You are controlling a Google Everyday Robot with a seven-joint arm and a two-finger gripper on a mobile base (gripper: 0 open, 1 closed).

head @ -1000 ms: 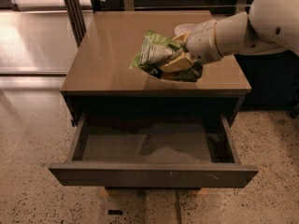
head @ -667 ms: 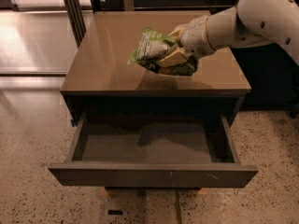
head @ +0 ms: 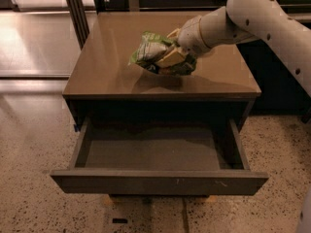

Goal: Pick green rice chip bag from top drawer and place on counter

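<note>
Above the right-centre of the counter (head: 107, 62), the green rice chip bag (head: 151, 52) is held in the gripper (head: 171, 58), whose cream-coloured fingers (head: 167, 59) are clenched on the packet's right side. The bag is glossy and crumpled, green and white with orange-brown print along its lower edge, and it tilts with its free end pointing left. It sits low over the countertop and throws a dark shadow just beneath; whether its lower edge touches the surface cannot be told

The white arm (head: 252, 13) reaches in from the upper right, a rounded tubular shell with small dark holes, and crosses the counter's right rear corner. Below, the top drawer (head: 160, 182) is pulled fully out, its plain flat front panel nearest the camera and its grey inner floor bare. Nothing lies between the bag and the countertop

The counter is a smooth tan-brown square with a soft sheen, set on a dark cabinet (head: 248, 110). The drawer is matte dark grey-brown with straight side walls. A speckled terrazzo floor (head: 29, 149) surrounds the cabinet, and dark metal posts (head: 75, 8) stand behind its left rear corner
</note>
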